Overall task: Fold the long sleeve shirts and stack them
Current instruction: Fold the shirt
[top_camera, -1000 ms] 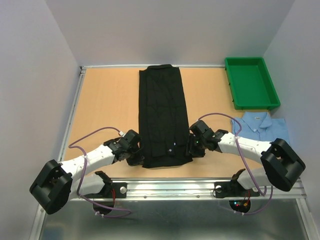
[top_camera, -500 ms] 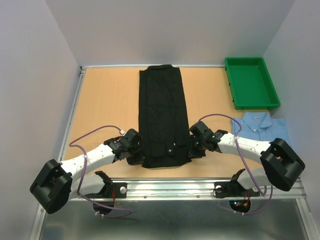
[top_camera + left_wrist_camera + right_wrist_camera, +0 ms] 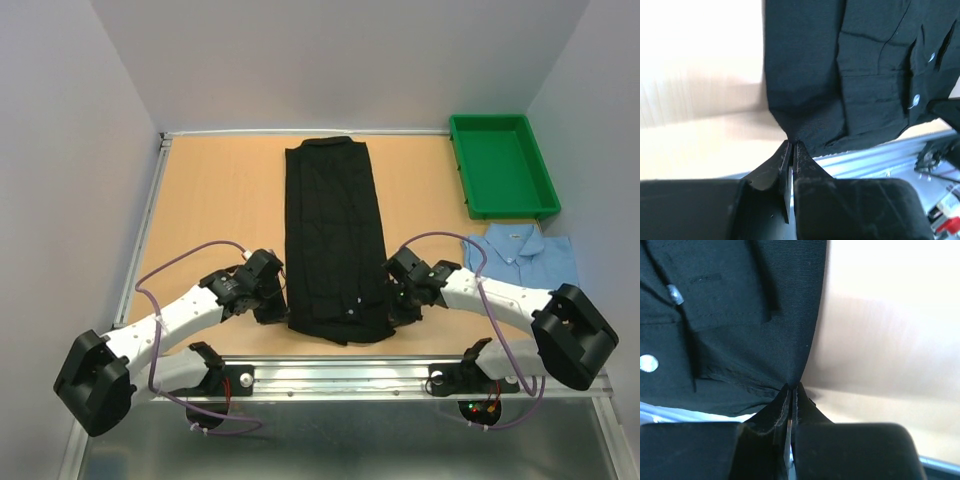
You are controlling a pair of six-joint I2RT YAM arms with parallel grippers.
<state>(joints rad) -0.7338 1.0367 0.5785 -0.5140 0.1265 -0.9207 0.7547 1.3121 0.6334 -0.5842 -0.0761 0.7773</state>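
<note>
The black shirt (image 3: 333, 240) lies as a long narrow strip down the middle of the table, collar at the far end. Its near hem is raised off the table. My left gripper (image 3: 274, 308) is shut on the near left corner of the black shirt (image 3: 805, 100). My right gripper (image 3: 397, 305) is shut on the near right corner of that shirt (image 3: 740, 315). Small white buttons show near the hem. The light blue shirt (image 3: 520, 253) lies folded at the right, beside my right arm.
A green tray (image 3: 502, 166) stands at the back right. The metal rail (image 3: 400, 375) runs along the near table edge, just under the lifted hem. White walls close in the table on three sides.
My right gripper has shut on the shirt's near right corner. My left gripper has lifted its end of the near hem, and the shirt's strip has shifted a little to the right.
</note>
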